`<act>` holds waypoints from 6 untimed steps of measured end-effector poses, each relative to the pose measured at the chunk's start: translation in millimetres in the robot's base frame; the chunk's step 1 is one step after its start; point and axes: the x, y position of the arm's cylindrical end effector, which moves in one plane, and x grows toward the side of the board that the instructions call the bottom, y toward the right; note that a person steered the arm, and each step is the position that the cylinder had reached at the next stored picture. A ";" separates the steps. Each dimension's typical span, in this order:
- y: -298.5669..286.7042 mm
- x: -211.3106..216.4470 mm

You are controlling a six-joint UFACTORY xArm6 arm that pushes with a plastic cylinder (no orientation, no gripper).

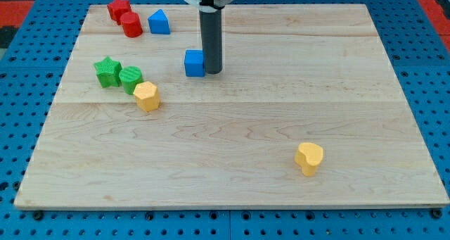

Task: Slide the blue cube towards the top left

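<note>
So the blue cube [195,62] sits in the upper middle of the wooden surface [232,177], and my tip [212,72] is parked right against its right-hand side, touching or near enough. No claw on this rig, just the rod, so there's nothing to open or shut.

The cube looks like a small, light, rigid block, so it should slide easily on smooth wood but might spin if pushed off-centre. I'd contact it low on the right, toward the view's bottom corner. The blue wedge-like block [159,22] and red blocks [125,17] sit up there, so watch for bumps.
</note>
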 end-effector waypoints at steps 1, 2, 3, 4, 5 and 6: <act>0.0 3.2; -8.8 8.5; -44.6 5.3; -80.3 -25.3; -89.3 -27.9; -67.1 -51.9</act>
